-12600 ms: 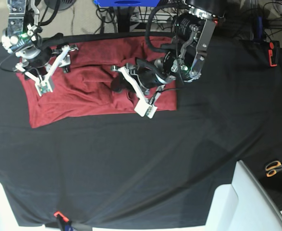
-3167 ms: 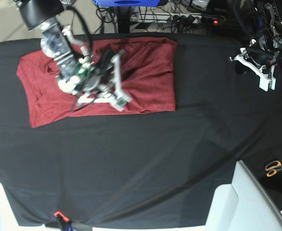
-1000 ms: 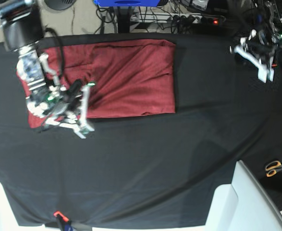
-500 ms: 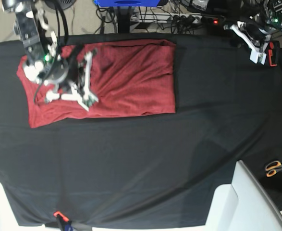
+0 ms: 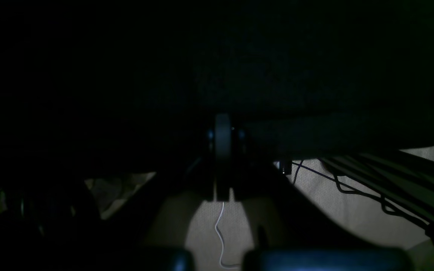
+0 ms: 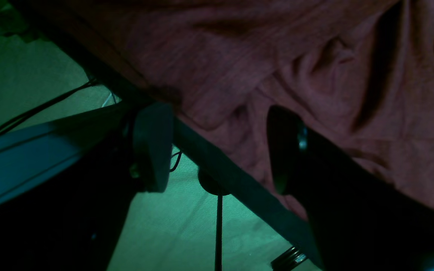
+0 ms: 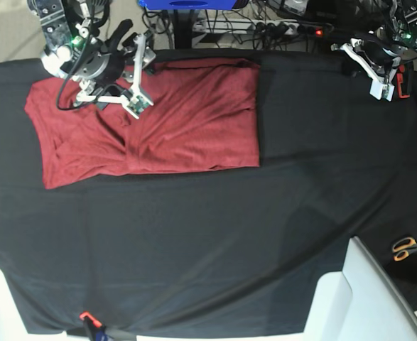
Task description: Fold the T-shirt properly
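The brick-red T-shirt [image 7: 194,114] lies folded in a wide rectangle on the black cloth at the far left of the table, with creases near its left end. My right gripper [image 7: 141,79] hovers open over the shirt's far left edge. In the right wrist view the right gripper [image 6: 217,150] has its jaws apart and empty, with the wrinkled shirt [image 6: 296,64] and the table's edge behind them. My left gripper [image 7: 378,74] is at the far right corner, away from the shirt. In the dark left wrist view the left gripper [image 5: 222,158] has its fingers pressed together, holding nothing.
Orange-handled scissors [image 7: 407,247] lie at the right edge. A white box-like object [image 7: 354,298] stands at the front right. A red and black tool [image 7: 405,77] lies beside the left gripper. An orange clip [image 7: 87,317] sits on the front edge. Cables run behind the table.
My right arm has moved from the shirt's left part toward the far edge, open and empty. The left arm has moved from over the shirt's right part to the far right corner. The shirt stays folded.
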Controlling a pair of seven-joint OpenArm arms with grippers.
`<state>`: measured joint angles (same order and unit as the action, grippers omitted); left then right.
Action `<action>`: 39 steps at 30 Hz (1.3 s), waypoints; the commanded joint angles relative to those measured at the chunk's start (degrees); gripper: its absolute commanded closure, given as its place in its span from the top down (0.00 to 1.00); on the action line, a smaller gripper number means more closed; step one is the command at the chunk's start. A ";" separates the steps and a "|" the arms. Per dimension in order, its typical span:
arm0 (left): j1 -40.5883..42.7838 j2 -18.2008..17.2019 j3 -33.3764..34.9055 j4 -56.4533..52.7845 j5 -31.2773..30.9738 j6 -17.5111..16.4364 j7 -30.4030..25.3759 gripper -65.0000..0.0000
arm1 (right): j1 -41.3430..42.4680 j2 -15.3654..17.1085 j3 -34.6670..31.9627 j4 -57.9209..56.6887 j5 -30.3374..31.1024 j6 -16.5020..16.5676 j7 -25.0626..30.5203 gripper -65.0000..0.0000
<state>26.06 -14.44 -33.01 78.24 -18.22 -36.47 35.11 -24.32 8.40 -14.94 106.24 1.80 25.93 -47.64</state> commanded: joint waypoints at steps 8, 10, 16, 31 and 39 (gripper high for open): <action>0.88 -0.73 -0.35 0.49 0.06 -0.15 -0.17 0.00 | 1.94 -1.85 0.04 -5.36 0.61 -0.04 1.62 0.57; 0.97 -0.73 -0.35 0.49 0.06 -0.15 -0.17 0.00 | 1.85 -1.85 0.04 -5.44 0.61 -0.04 2.93 0.57; 0.97 -0.73 -0.35 0.49 0.06 -0.15 -0.17 0.00 | 1.85 -1.77 0.13 -5.53 0.61 -0.04 3.46 0.55; 0.97 -0.73 -0.26 0.49 0.06 -0.15 -0.17 0.00 | 1.94 -1.59 4.08 -7.38 0.61 -0.04 3.29 0.06; 0.62 -0.64 -0.17 0.49 0.06 -0.15 -0.17 0.00 | 1.50 -1.24 8.83 -6.06 0.61 -0.04 3.20 0.06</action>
<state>26.50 -14.44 -33.01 78.24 -18.37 -36.47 34.92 -22.87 6.96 -6.24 99.15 2.13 25.96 -45.06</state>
